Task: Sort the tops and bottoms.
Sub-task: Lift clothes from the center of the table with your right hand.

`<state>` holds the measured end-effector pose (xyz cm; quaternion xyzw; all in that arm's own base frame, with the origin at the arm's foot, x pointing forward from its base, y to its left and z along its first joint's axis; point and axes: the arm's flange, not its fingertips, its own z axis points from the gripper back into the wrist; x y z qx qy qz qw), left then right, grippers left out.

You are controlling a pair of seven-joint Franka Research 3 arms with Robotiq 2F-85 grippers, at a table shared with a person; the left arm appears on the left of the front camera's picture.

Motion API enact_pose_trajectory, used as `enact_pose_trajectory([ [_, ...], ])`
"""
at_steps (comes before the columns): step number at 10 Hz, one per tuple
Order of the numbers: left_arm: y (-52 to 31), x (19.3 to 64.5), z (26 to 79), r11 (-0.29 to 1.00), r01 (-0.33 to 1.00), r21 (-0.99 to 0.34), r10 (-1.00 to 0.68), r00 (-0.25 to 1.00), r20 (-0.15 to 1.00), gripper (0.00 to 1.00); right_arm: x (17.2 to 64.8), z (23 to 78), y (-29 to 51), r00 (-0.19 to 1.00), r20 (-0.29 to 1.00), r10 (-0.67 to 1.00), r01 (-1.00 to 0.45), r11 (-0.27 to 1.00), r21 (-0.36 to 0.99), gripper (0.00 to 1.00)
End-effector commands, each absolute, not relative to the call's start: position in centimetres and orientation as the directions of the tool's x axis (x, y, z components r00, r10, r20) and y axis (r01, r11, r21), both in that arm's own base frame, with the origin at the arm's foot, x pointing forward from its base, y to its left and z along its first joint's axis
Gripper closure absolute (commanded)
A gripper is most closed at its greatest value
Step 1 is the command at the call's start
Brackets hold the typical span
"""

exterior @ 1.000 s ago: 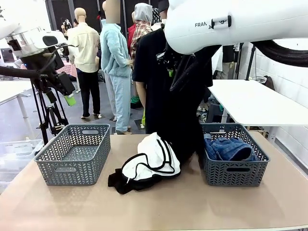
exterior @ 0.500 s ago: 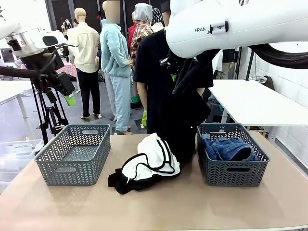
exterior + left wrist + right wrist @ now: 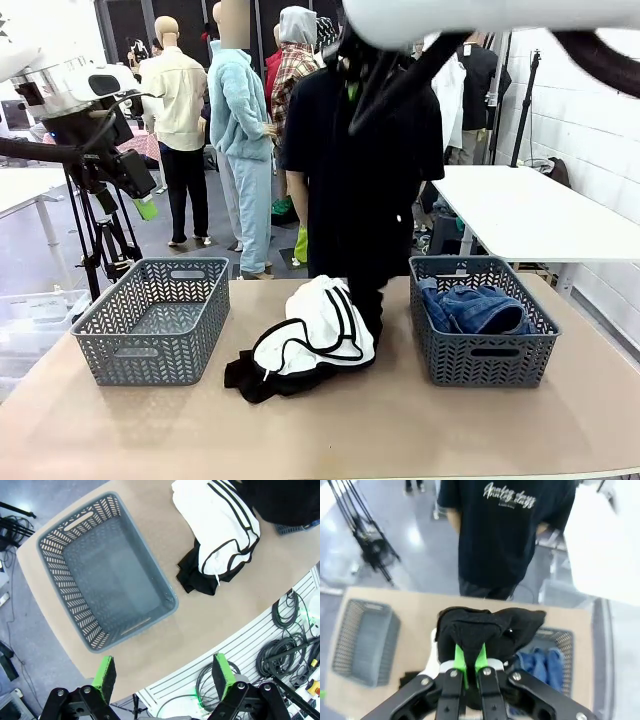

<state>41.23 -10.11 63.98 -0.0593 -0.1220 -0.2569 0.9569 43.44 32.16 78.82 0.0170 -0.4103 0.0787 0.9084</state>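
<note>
Item one, my right gripper (image 3: 469,656): pads pinched together on a fold of the black garment (image 3: 490,625). It is held high over the table (image 3: 400,430), its lower end hanging between the white garment with black stripes (image 3: 320,335) and the right basket (image 3: 485,362), which contains blue denim (image 3: 475,308). Item two, my left gripper (image 3: 164,674): jaws spread wide, holding nothing, poised above the table's near edge, just beside the left basket (image 3: 55,575).
</note>
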Motion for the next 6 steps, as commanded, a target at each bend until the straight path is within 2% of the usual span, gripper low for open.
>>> enact_pose_trajectory([
  [1, -9.9, 41.1, 63.9, 0.862, 0.504, -0.058, -0.471, 0.837, 0.277, 0.00, 44.7, 80.9, 32.0, 0.616, 0.776, 0.136, -0.128, 0.989, -0.071, 1.00],
  [3, -9.9, 41.1, 63.9, 0.862, 0.504, -0.058, -0.471, 0.837, 0.277, 0.00, 44.4, 82.9, 32.0, 0.596, 0.790, 0.144, -0.137, 0.988, -0.077, 1.00],
  [5, -9.9, 41.1, 63.9, 0.862, 0.504, -0.058, -0.471, 0.837, 0.277, 0.00, 45.0, 82.4, 32.8, 0.614, 0.756, 0.227, -0.167, 0.973, -0.156, 1.00],
  [6, -9.9, 41.1, 63.9, 0.862, 0.504, -0.058, -0.471, 0.837, 0.277, 0.00, 44.1, 82.5, 31.3, 0.606, 0.785, 0.132, -0.141, 0.988, -0.057, 1.00],
])
